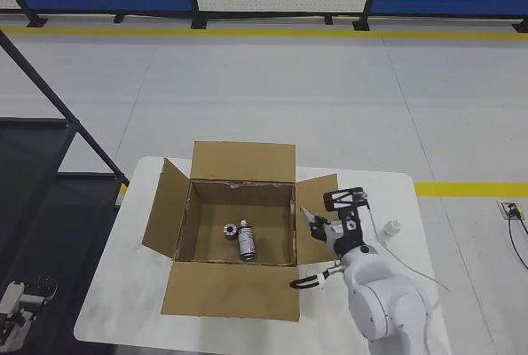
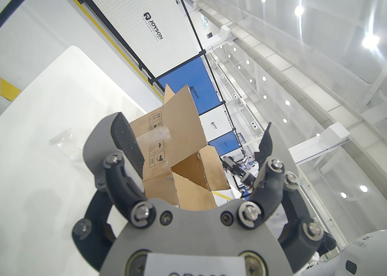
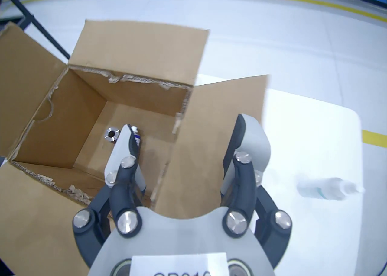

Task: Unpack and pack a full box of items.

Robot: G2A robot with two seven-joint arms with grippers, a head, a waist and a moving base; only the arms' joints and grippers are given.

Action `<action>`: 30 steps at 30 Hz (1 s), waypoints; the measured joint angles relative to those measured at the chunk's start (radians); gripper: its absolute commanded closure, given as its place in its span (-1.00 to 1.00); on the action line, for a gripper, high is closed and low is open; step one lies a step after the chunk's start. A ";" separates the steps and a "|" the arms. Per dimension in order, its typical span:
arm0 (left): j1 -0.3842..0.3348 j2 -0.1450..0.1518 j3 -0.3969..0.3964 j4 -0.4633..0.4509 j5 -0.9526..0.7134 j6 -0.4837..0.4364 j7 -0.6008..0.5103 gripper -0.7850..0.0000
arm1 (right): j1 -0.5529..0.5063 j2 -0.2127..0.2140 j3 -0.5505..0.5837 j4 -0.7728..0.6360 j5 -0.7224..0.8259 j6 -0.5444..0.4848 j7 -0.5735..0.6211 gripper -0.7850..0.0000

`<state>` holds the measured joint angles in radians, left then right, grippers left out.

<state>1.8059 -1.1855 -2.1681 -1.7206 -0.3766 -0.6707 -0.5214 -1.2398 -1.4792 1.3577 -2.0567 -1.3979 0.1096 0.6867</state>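
An open cardboard box stands mid-table with all flaps out. On its floor lie a small spray can and a metal ring-shaped part; one finger of the right gripper hides most of the can. My right gripper hovers open and empty over the box's right wall and flap. A white bottle lies on the table right of it. My left gripper is open and empty off the table's near left corner, angled upward past the box.
The white table has bare room right of the box and at its near left. A black frame stands off the table's left side, with my left gripper beside it. A translucent item lies on the tabletop.
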 measured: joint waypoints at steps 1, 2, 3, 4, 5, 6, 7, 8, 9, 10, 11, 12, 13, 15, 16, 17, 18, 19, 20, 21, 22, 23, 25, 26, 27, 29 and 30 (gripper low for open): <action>0.000 0.000 0.000 0.000 0.000 0.000 0.000 -1.00 | -0.033 0.004 0.049 -0.030 0.021 -0.009 -0.017 -1.00; 0.000 0.000 0.000 0.000 0.000 0.000 0.000 -1.00 | -0.067 0.008 0.112 -0.049 0.044 -0.014 -0.041 -1.00; 0.000 0.000 0.000 0.000 0.000 0.000 0.000 -1.00 | -0.084 0.011 0.155 -0.048 0.050 -0.006 -0.060 -1.00; 0.000 0.000 0.000 0.000 0.000 0.000 0.000 -1.00 | -0.092 0.013 0.190 -0.034 0.040 0.004 -0.073 -1.00; 0.000 0.000 0.000 0.000 0.000 0.000 0.000 -1.00 | -0.092 0.016 0.221 -0.004 0.024 0.008 -0.078 -1.00; 0.000 0.000 0.000 0.000 0.000 0.000 0.000 -1.00 | -0.084 0.017 0.238 0.025 0.020 0.008 -0.076 -1.00; 0.000 0.000 0.000 0.000 0.000 0.000 0.000 -1.00 | -0.071 0.019 0.250 0.060 0.018 0.008 -0.071 -1.00; 0.000 0.000 0.000 0.000 0.000 0.000 0.000 -1.00 | -0.046 0.021 0.260 0.112 0.012 0.006 -0.060 -1.00; 0.000 0.000 0.000 0.000 0.000 0.000 0.000 -1.00 | -0.024 0.023 0.264 0.153 0.008 0.004 -0.052 -1.00; 0.000 0.000 0.000 0.000 0.000 0.000 0.000 -1.00 | -0.001 0.024 0.267 0.196 0.005 0.004 -0.043 -1.00; 0.000 0.000 0.000 0.000 0.000 0.000 0.000 -1.00 | 0.031 0.026 0.270 0.254 0.000 0.001 -0.029 -1.00; 0.000 0.000 0.000 0.000 0.000 0.000 0.000 -1.00 | 0.056 0.028 0.272 0.298 -0.006 -0.001 -0.019 -1.00; 0.000 0.000 0.000 0.000 0.000 0.000 0.000 -1.00 | 0.080 0.029 0.275 0.342 -0.015 0.000 -0.010 -1.00; 0.000 0.000 0.000 0.000 0.000 0.000 0.000 -1.00 | 0.132 0.033 0.279 0.438 -0.033 0.001 0.012 -1.00; 0.000 0.000 0.000 0.000 0.000 0.000 0.000 -1.00 | 0.152 0.035 0.281 0.477 -0.034 -0.002 0.024 -1.00; 0.000 0.000 0.000 0.000 0.000 0.000 0.000 -1.00 | 0.178 0.037 0.285 0.525 -0.034 -0.012 0.040 -1.00; 0.000 0.000 0.000 0.000 0.000 0.000 0.000 -1.00 | 0.195 0.039 0.289 0.557 -0.032 -0.021 0.049 -1.00; 0.000 0.000 0.000 0.000 0.000 0.000 0.000 -1.00 | 0.210 0.041 0.293 0.586 -0.027 -0.030 0.054 -1.00; 0.000 0.000 0.000 0.000 0.000 0.000 0.000 -1.00 | 0.227 0.043 0.299 0.620 -0.019 -0.043 0.059 -0.99; 0.000 0.000 0.000 0.000 0.000 0.000 0.000 -1.00 | 0.239 0.045 0.303 0.643 -0.013 -0.051 0.062 -0.36; 0.000 0.000 0.000 0.000 0.000 0.000 0.000 -1.00 | 0.251 0.047 0.305 0.664 -0.008 -0.058 0.066 0.06; 0.000 0.000 0.000 0.000 0.000 0.000 0.000 -1.00 | 0.265 0.049 0.307 0.692 -0.004 -0.067 0.073 0.75; 0.000 0.000 0.000 0.000 0.000 0.000 0.000 -1.00 | 0.283 0.051 0.307 0.725 0.005 -0.080 0.079 1.00; 0.000 0.000 0.000 0.000 0.000 0.000 0.000 -1.00 | 0.291 0.052 0.308 0.740 0.013 -0.088 0.081 1.00; 0.000 0.000 0.000 0.000 0.000 0.000 0.000 -1.00 | 0.295 0.054 0.308 0.747 0.020 -0.094 0.083 1.00; 0.000 0.000 0.000 0.000 0.000 0.000 0.000 -1.00 | 0.298 0.056 0.309 0.755 0.028 -0.103 0.084 1.00; 0.000 0.000 0.000 0.000 0.000 0.000 0.000 -1.00 | 0.297 0.057 0.309 0.753 0.032 -0.106 0.085 1.00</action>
<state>1.8059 -1.1855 -2.1681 -1.7206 -0.3766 -0.6707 -0.5214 -0.9427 -1.4220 1.6664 -1.3037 -1.3660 0.0035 0.7714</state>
